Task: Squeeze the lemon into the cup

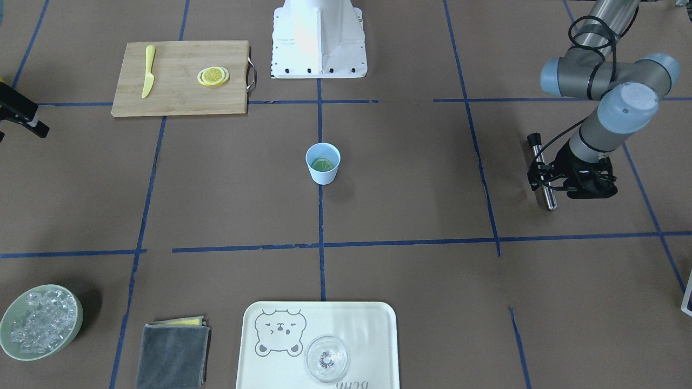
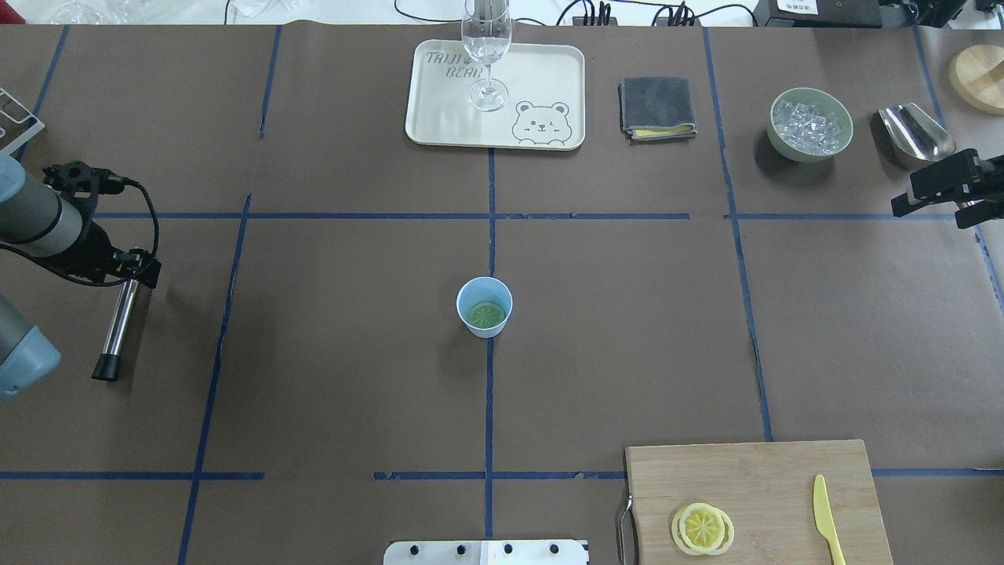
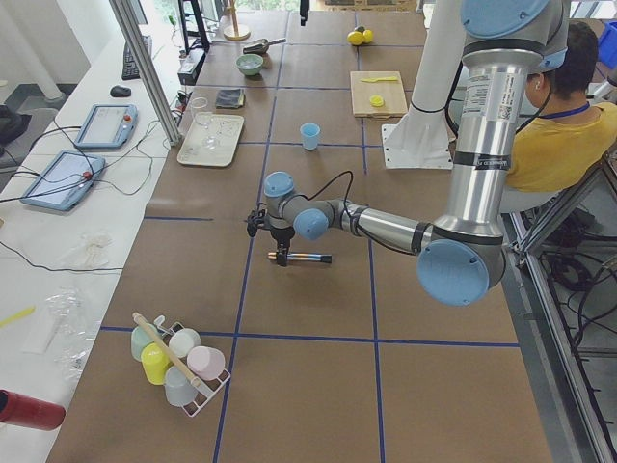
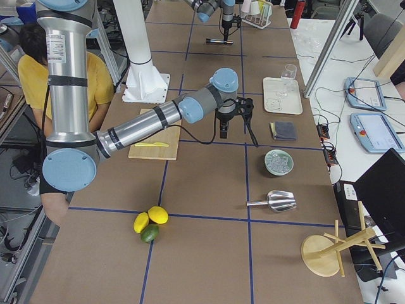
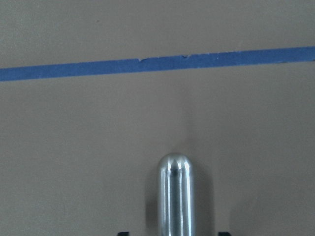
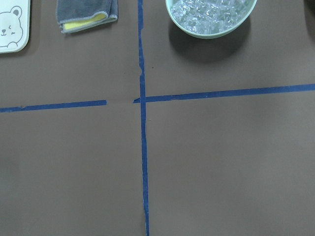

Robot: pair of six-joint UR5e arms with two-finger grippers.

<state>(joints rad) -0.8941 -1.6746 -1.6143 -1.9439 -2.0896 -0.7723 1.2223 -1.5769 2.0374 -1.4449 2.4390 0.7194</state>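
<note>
the cup (image 2: 485,330) stands upright in the middle of the overhead view, on a blue tape line that crosses the brown surface (image 2: 329,353). the lemon (image 2: 486,315) lies flat at the bottom of it, looking greenish against the blue wall. at the lower right of that view a wooden cutting board (image 2: 769,479) carries a small stack of other lemon slices (image 2: 702,528) and a yellow knife (image 2: 827,522), apart from each other. the left claw (image 2: 135,271), at the left edge and well apart from the cup, is opening around a metal rod (image 2: 118,329) with a black tip, which points toward the lower edge of the view. the right claw (image 2: 910,198), at the right edge, has its fingers spread with nothing between them, and it hangs near a green bowl of ice (image 2: 808,154) and a metal scoop (image 2: 914,129). along the top edge sit a cream bear tray (image 2: 447,110) with a clear glass (image 2: 486,47) on it, and beside it a folded grey cloth (image 2: 657,106).
</note>
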